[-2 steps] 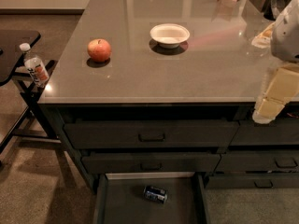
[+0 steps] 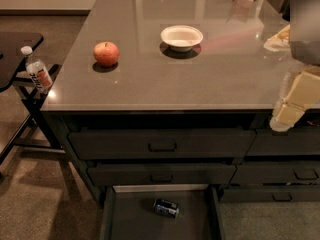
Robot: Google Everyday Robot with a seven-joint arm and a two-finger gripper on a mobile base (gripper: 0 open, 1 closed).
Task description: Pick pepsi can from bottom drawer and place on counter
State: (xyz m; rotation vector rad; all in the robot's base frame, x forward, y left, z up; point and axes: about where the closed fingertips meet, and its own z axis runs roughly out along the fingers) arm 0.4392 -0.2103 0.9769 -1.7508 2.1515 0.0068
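Not much is new vs. a moment ago: the pepsi can (image 2: pixel 166 207) lies on its side in the same spot on the floor of the open bottom drawer (image 2: pixel 125 221). The apple (image 2: pixel 106 53) & bowl (image 2: pixel 181 36) on the counter (image 2: pixel 225 79) haven't moved. Only my arm has shifted a bit at the right. So the pick isn't started. My gripper (image 2: pixel 294 101) hangs by the counter's front right edge, well away from the can. It's open.
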